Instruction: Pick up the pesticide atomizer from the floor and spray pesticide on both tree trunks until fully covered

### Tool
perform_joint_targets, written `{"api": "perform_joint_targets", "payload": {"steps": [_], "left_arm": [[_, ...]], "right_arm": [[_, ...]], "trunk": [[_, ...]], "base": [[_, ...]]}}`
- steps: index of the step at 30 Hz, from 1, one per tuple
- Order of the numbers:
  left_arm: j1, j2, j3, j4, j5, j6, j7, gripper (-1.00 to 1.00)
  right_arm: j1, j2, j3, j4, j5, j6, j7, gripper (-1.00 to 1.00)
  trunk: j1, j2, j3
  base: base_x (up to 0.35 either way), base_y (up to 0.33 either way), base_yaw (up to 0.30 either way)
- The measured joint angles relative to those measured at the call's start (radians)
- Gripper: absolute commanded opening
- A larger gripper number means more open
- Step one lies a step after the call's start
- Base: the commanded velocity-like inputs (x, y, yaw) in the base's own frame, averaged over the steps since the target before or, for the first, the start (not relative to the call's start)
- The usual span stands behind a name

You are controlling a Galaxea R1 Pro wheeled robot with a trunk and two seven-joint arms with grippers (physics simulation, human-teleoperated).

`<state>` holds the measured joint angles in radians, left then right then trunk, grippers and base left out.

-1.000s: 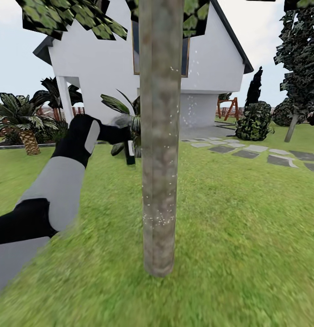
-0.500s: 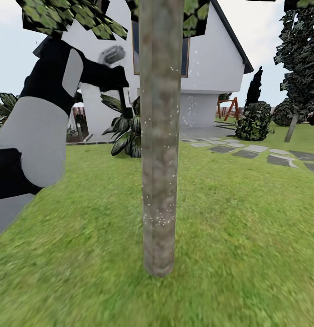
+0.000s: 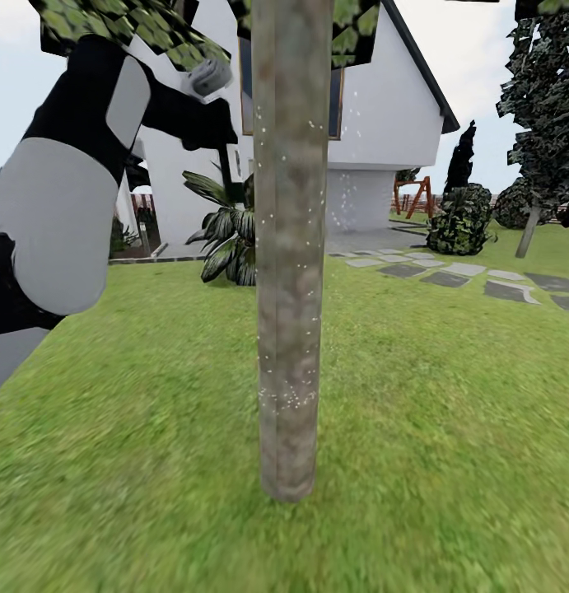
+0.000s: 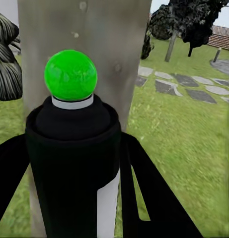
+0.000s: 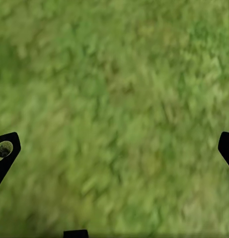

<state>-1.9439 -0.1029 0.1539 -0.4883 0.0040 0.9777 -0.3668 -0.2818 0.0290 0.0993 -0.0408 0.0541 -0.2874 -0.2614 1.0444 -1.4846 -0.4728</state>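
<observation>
Black atomizer (image 4: 74, 163), green-capped, clamped in left tool (image 4: 69, 178); right tool (image 5: 114, 148) apart.

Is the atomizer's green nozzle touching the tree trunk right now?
Cannot tell. In the left wrist view the green nozzle overlaps the tree trunk with no visible gap or contact; in the head view the left gripper sits beside the trunk, depth unclear.

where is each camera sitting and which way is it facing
Head view: on the robot's head, facing the tree trunk and white house; raised left arm shows.
Left wrist view: behind the left hand, which grips the pesticide atomizer, aimed at that same trunk.
Right wrist view: looks down at the lawn; the right hand's fingertips are spread.
</observation>
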Motion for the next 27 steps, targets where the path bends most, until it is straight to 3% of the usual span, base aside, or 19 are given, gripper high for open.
{"api": "perform_joint_targets", "payload": {"steps": [1, 4, 6, 17, 21, 23, 27], "left_arm": [[0.000, -0.003, 0.004, 0.008, 0.001, 0.000, 0.000, -1.00], [0.000, -0.055, 0.012, 0.052, 0.005, -0.001, 0.001, -1.00], [0.000, -0.070, 0.013, 0.065, 0.002, -0.002, 0.003, -1.00], [0.000, -0.071, 0.017, 0.037, -0.002, -0.003, 0.003, -1.00], [0.000, -0.071, 0.021, 0.146, -0.004, -0.016, 0.005, -1.00], [0.000, -0.071, 0.021, 0.245, -0.008, -0.080, 0.024, -1.00], [-0.001, -0.040, 0.014, 0.322, -0.011, -0.151, 0.151, -1.00]], "right_arm": [[0.000, 0.000, 0.000, 0.000, 0.000, 0.000, 0.000, 1.00], [0.000, 0.000, 0.000, 0.000, 0.000, 0.000, 0.000, 1.00], [0.000, 0.000, 0.000, 0.000, 0.000, 0.000, 0.000, 1.00], [0.000, 0.000, 0.001, 0.000, 0.000, 0.000, 0.000, 1.00], [0.000, 0.000, 0.001, 0.000, 0.000, 0.000, 0.000, 1.00], [0.000, 0.000, 0.001, 0.000, 0.000, 0.001, 0.000, 1.00], [0.000, 0.000, 0.001, 0.000, 0.000, 0.001, 0.000, 1.00]], "trunk": [[0.000, 0.000, 0.000], [0.000, 0.000, 0.000], [0.000, 0.000, 0.000], [0.000, 0.000, 0.000], [0.000, 0.000, 0.000], [0.000, 0.000, 0.000], [0.000, 0.000, 0.000]], "base": [[0.000, 0.000, 0.000], [0.000, 0.000, 0.000], [0.000, 0.000, 0.000], [0.000, 0.000, 0.000], [0.000, 0.000, 0.000], [0.000, 0.000, 0.000], [0.000, 0.000, 0.000]]}}
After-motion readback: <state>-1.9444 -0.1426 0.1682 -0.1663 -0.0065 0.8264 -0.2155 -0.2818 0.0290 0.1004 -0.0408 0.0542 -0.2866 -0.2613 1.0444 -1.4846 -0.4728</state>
